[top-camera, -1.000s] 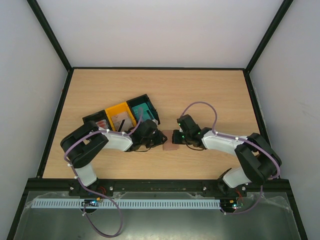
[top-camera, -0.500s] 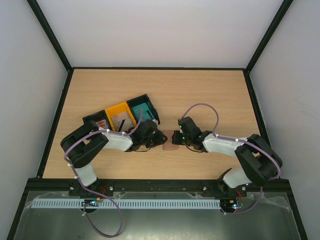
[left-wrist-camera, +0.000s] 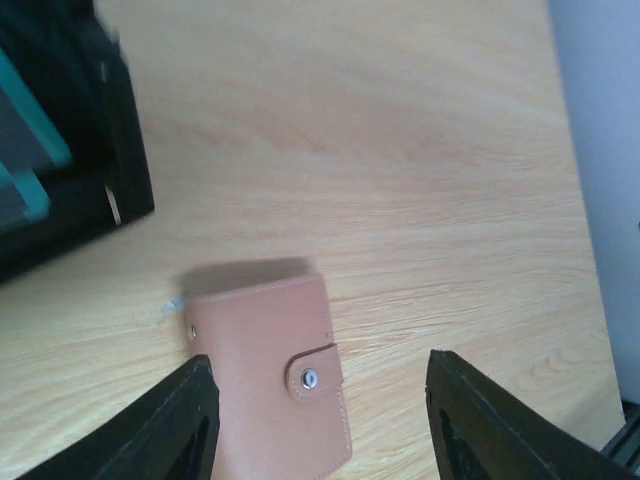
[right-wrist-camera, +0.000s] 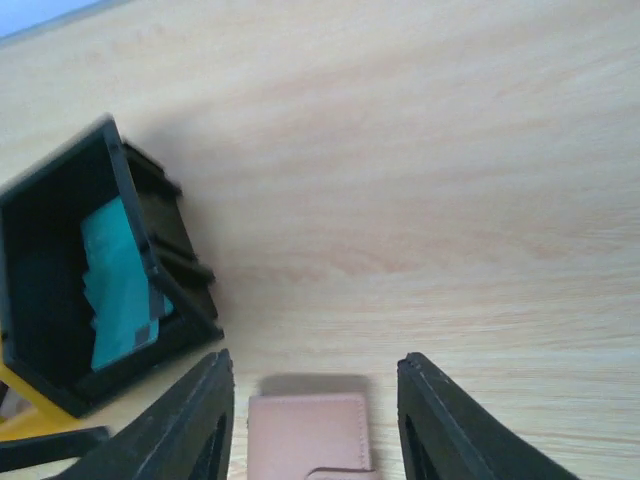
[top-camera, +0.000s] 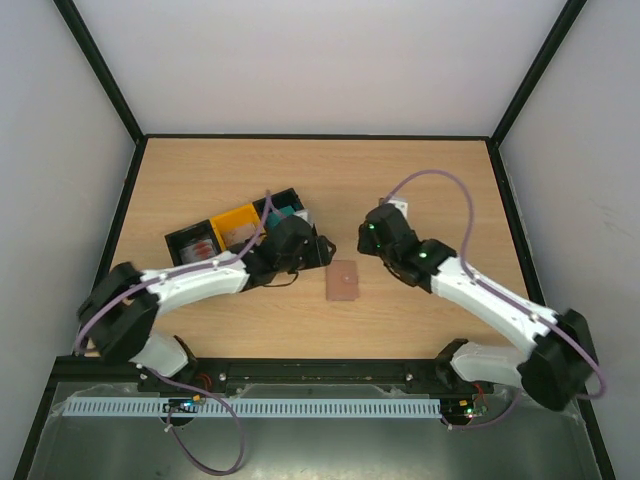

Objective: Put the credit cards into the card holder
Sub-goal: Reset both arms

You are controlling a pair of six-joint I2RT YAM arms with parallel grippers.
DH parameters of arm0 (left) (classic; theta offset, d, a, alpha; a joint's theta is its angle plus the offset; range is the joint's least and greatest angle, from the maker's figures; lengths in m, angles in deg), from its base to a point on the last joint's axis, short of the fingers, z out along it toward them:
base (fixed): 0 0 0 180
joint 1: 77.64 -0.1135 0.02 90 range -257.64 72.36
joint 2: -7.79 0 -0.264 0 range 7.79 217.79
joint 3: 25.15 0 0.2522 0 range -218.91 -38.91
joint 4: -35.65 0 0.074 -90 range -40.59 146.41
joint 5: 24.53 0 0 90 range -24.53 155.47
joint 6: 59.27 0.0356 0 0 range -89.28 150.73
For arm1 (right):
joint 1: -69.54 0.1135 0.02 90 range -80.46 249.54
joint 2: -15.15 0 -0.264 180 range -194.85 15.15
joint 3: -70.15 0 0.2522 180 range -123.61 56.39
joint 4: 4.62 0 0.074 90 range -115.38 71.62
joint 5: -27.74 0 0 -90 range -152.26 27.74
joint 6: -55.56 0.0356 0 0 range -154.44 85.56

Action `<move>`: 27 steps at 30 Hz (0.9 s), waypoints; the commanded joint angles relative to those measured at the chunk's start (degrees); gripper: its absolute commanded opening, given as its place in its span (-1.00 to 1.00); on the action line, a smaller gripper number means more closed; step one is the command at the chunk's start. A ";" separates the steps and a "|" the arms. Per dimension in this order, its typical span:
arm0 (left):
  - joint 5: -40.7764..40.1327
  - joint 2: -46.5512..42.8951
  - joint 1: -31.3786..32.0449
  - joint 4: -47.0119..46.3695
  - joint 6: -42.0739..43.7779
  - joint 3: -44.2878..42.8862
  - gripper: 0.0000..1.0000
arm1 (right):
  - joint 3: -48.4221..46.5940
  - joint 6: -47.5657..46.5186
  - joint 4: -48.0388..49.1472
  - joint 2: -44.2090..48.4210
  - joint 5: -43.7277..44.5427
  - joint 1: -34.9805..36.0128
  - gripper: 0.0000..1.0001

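I see L gripper [left-wrist-camera: 320,400] and R gripper [right-wrist-camera: 315,400] both spread, gripping nothing; card holder [top-camera: 343,281] lies closed on table [top-camera: 420,180] btw them.

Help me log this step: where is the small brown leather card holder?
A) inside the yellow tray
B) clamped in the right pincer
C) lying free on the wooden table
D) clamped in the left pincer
C: the small brown leather card holder lies flat on the wooden table, clear of the open left pincer and right pincer.
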 commanded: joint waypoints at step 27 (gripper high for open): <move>-36.55 -63.93 0.15 39.60 17.99 -10.07 0.99 | -13.10 1.30 -28.02 49.60 31.69 0.16 0.96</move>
